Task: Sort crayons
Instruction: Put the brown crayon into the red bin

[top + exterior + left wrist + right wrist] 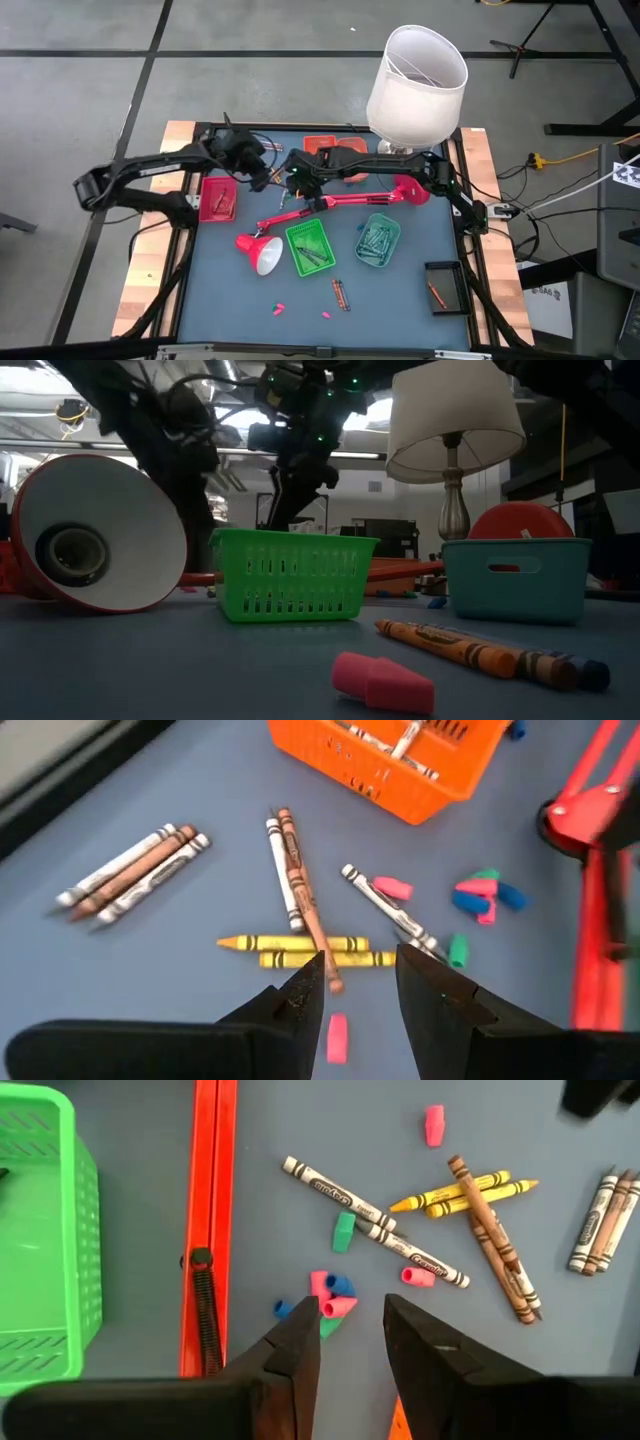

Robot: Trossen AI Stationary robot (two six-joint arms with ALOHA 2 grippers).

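Observation:
Loose crayons lie flat on the blue table top near its far edge: two yellow ones (pixel 300 951), a brown one (pixel 303 910) across them, white-wrapped ones (pixel 415 1256) and a group of three (pixel 130 872). My left gripper (pixel 360 985) hangs part open well above the yellow pair, touching nothing. My right gripper (pixel 355 1335) hangs part open above a heap of small erasers (pixel 330 1295) beside the crayons. In the high view the two grippers (pixel 262 170) (pixel 292 185) stand close together at the far middle.
An orange tray (pixel 400 765) stands just beyond the crayons. Red (pixel 218 197), green (pixel 308 247), teal (pixel 378 240) and black (pixel 445 285) trays stand around. The red lamp's arm (pixel 210 1210) lies by my right gripper. More crayons (pixel 480 650) lie near the front edge.

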